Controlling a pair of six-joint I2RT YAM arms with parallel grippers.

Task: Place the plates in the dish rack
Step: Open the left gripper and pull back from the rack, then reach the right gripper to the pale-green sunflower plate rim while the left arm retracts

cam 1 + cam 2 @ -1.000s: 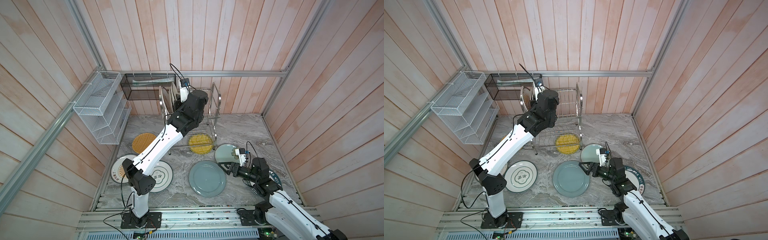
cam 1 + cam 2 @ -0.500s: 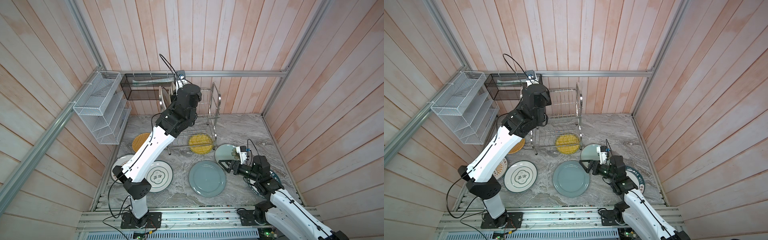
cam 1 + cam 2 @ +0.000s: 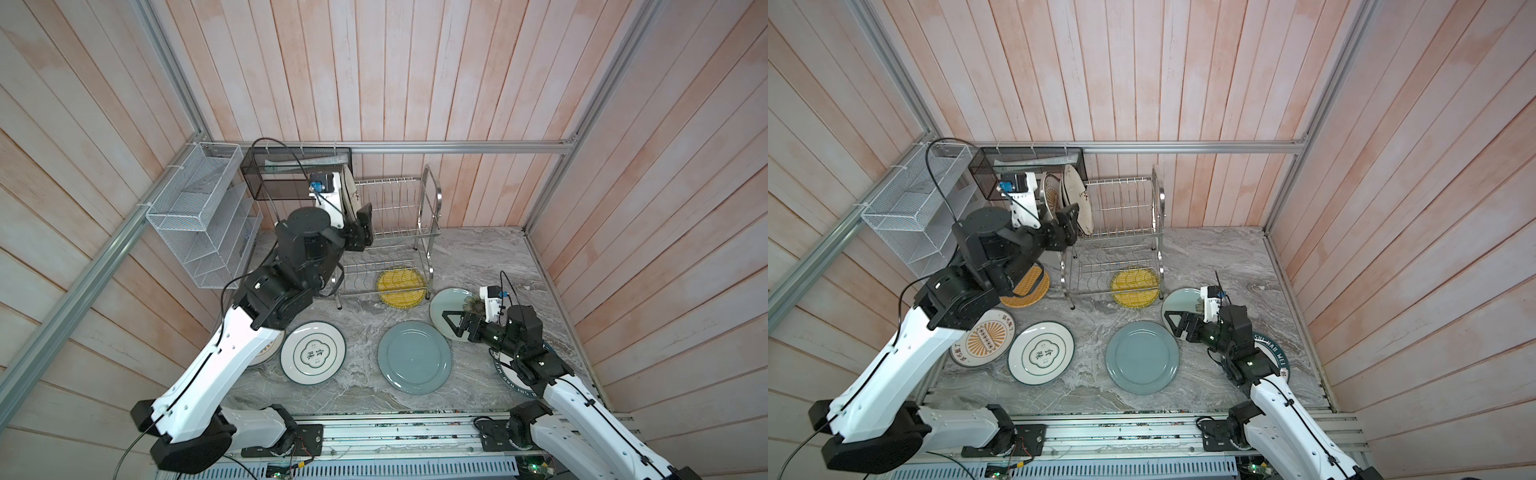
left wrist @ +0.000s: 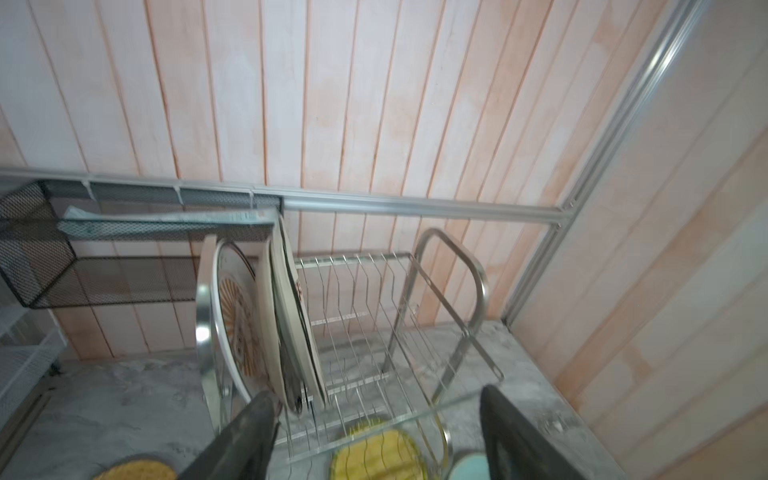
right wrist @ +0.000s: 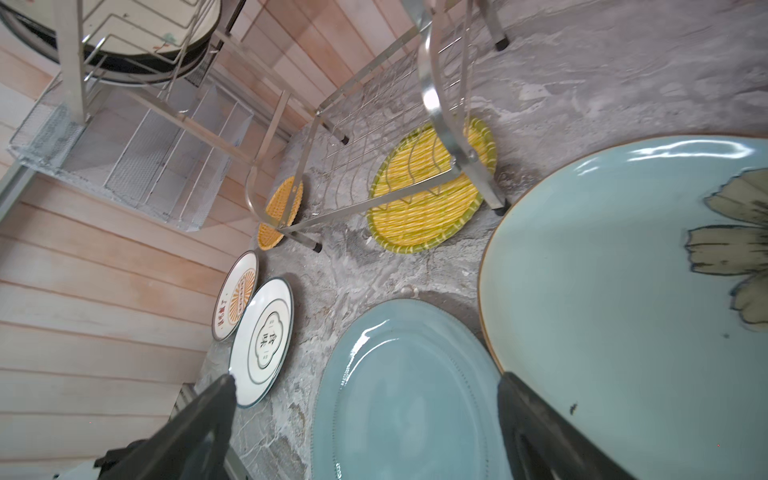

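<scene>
We log the left fingers spread, pinching nothing, just beside the lower edge of the cream plate — it stands on edge in the dish rack upper slots near a sunburst plate, and the wires probably keep both upright. The right fingers are spread and empty, low over the grey-blue plate and celadon plate — likely lining up on a rim. Other plates lie flat on the table, with the yellow woven plate partly under the rack.
</scene>
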